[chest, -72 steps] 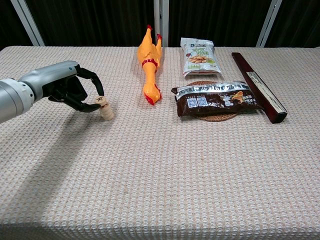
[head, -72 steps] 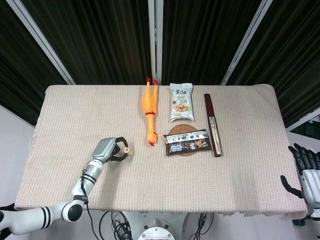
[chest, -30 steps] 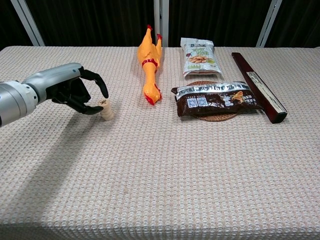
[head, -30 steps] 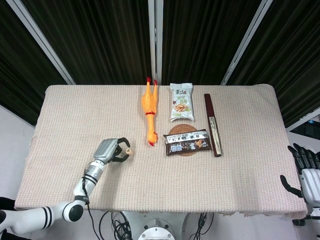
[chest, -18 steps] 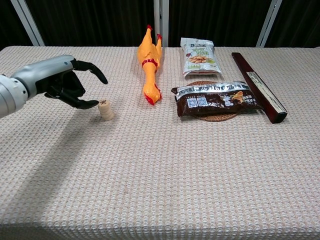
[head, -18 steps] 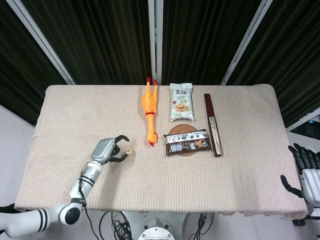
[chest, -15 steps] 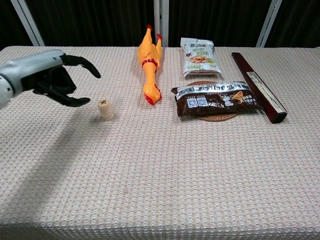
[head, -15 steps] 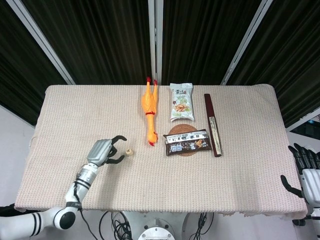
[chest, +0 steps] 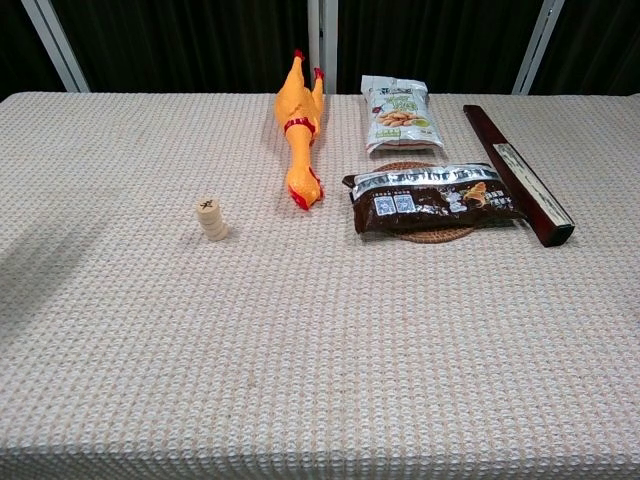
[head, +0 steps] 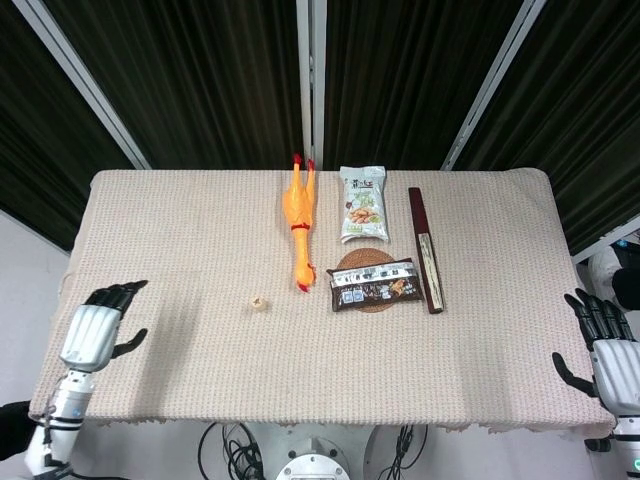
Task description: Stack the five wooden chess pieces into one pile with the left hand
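Pile of chess pieces (chest: 211, 218) stands well apart from left robot hand (head: 97, 326).

You've got a rubber chicken (head: 298, 222), a snack bag (head: 363, 203) — and a dark packet (head: 374, 285) lying on a woven coaster (head: 365, 260), beside a long dark box (head: 425, 250).

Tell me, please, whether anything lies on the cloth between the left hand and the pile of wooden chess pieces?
Nothing visible does: only bare tablecloth separates the left hand from the pile. The rubber chicken lies beyond the pile.
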